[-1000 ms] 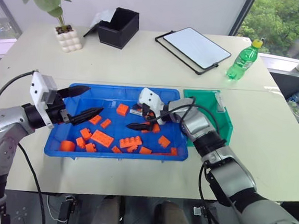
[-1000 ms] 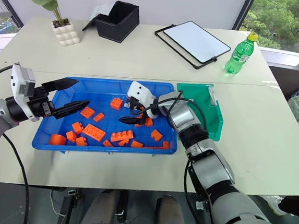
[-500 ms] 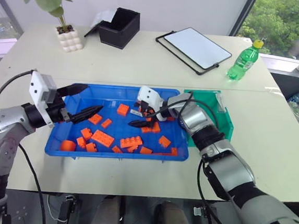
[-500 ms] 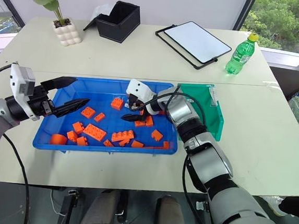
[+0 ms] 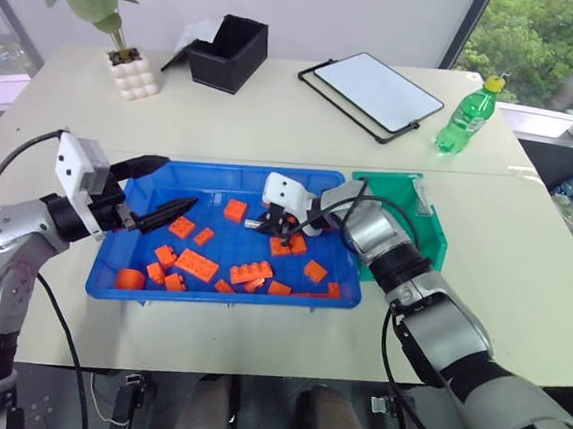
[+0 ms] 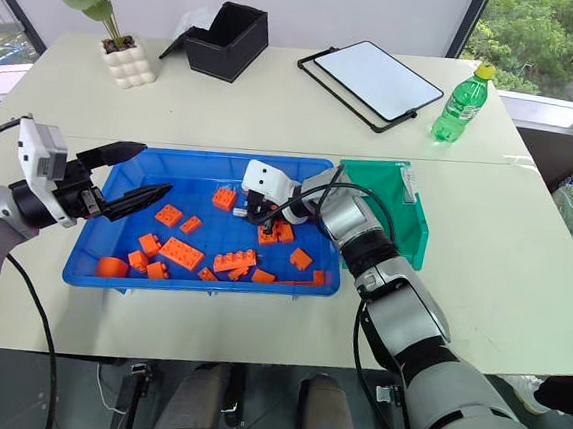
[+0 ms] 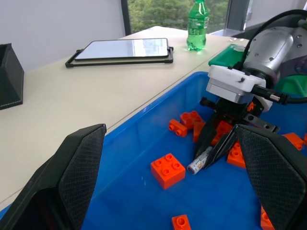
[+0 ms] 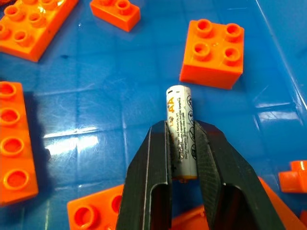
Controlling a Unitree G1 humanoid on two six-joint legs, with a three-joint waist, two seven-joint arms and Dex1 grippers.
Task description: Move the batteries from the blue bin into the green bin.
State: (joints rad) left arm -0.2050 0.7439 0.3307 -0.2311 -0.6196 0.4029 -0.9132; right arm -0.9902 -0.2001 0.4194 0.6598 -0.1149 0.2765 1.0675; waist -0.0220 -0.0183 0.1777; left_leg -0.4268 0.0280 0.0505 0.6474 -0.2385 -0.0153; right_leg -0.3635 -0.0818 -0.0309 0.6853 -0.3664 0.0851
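Right tool seen clamped on battery at mid-length, down in blue bin among orange bricks. Battery judged light, rigid, smooth, slip-prone; mid-body hold preferred. Left tool held open. Green bin adjacent.

The battery has its near end hidden between the right claw fingers (label print partly unreadable).

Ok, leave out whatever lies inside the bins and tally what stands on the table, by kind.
Bins: 2, the blue bin and the green bin
black box: 1
potted plant: 1
framed white board: 1
green bottle: 1
Total: 6
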